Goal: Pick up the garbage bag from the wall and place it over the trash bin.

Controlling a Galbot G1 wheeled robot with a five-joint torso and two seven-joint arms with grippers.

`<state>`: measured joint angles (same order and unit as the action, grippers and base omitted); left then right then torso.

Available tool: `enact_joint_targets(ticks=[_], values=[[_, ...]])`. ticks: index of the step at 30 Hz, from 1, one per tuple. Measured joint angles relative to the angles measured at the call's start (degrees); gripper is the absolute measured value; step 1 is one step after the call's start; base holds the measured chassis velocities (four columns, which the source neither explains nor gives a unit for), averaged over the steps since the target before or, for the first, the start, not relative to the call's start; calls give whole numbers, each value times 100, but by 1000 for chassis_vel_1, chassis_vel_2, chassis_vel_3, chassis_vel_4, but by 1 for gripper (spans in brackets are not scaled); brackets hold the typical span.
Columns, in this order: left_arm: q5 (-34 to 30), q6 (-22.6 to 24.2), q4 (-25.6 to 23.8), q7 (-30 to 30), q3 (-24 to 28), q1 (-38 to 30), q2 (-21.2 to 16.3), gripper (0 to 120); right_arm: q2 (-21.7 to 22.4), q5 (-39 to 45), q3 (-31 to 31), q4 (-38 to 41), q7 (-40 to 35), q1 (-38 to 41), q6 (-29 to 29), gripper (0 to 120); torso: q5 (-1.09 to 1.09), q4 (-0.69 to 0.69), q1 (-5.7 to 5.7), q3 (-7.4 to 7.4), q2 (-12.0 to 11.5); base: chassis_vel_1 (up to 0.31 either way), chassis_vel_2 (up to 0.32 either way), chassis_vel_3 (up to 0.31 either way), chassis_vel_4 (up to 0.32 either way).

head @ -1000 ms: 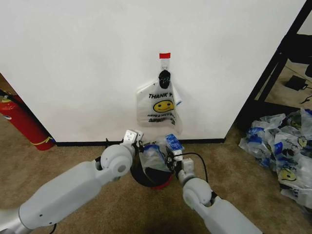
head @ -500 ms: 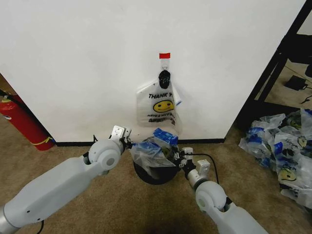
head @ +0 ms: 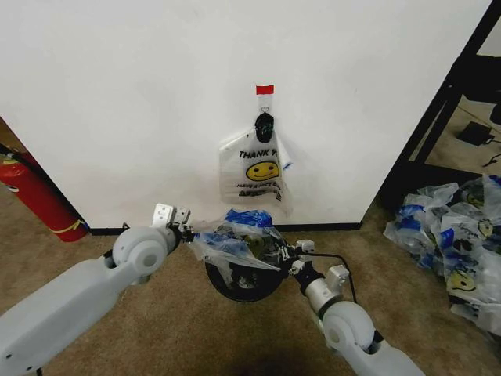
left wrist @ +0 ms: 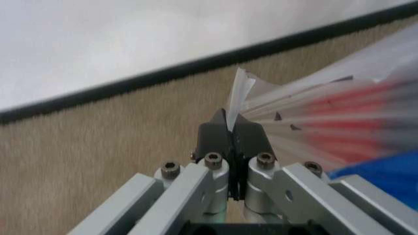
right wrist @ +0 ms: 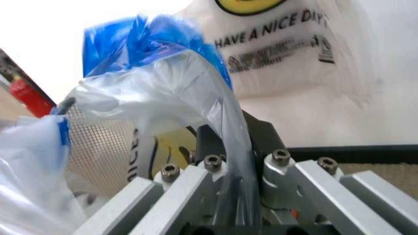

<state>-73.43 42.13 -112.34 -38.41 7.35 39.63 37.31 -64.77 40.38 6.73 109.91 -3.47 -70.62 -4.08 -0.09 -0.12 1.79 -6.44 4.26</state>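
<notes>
From where I stand, the job looks well past its middle. One garbage bag [head: 235, 239] is off the wall [head: 133, 102] and hangs stretched between the two arms, partly down inside the trash bin [head: 244, 280], which sits on the carpet close to the black baseboard. The left gripper [head: 186, 231] pinches one edge of the plastic: in the left wrist view its fingers [left wrist: 212, 134] are pressed together with a thin flap of film standing up between them. The right gripper [head: 288, 252] has the opposite side; in the right wrist view its fingers [right wrist: 261, 134] are narrow, with a rope of bunched plastic running through them.

The bag's mouth is pulled wide, but I judge it is not yet seated: the film is down inside the bin and over the back of its rim, but the front rim is still bare. What remains, as I read it, is lowering the opening over the front rim and letting go.

A second bag [head: 254, 168] hangs from the hook [head: 264, 125] under a strip of red tape [head: 265, 89]. On it I can read "THANK" above a yellow smiley face; the right wrist view adds "HAVE A NICE DAY" with smaller print below that I cannot make out.

A red fire extinguisher [head: 35, 196] leans at the far left, and a heap of similar bags [head: 454, 243] lies on the floor to the right.
</notes>
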Motion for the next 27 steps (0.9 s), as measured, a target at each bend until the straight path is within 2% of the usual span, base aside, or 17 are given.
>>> enact_joint_targets(ticks=[3,6,9,11,16,19,25,27], values=[[-16,-4,-120,239,-398,520,-230,0,10,160,94,19,188,-12,68,1,2,10,0,0,1,0,0,0,0],[-99,-4,-274,430,-481,741,-334,0,40,286,214,118,269,-88,124,1,3,0,0,0,1,0,0,0,0],[-174,-5,-459,436,-527,877,-378,1,-18,435,247,120,158,-52,125,1,2,0,0,0,1,0,0,0,0],[-217,-6,-640,453,-625,1107,-407,10,-87,650,275,106,13,6,112,1,3,5,0,0,1,0,0,0,0],[-330,-6,-888,461,-744,1466,-372,15,-173,848,371,85,-189,1,84,1,2,6,0,0,1,0,0,0,0],[-358,-6,-1108,447,-745,1678,-288,15,-238,921,456,85,-386,-67,79,1,2,1,0,0,1,0,0,0,0],[-243,-7,-1330,377,-916,2026,-150,15,-293,975,476,83,-530,-46,40,1,1,6,0,0,1,0,0,0,0],[-131,-4,-1403,291,-1023,2030,-119,23,-294,950,489,70,-539,-53,40,1,2,5,0,0,1,0,0,0,0]])
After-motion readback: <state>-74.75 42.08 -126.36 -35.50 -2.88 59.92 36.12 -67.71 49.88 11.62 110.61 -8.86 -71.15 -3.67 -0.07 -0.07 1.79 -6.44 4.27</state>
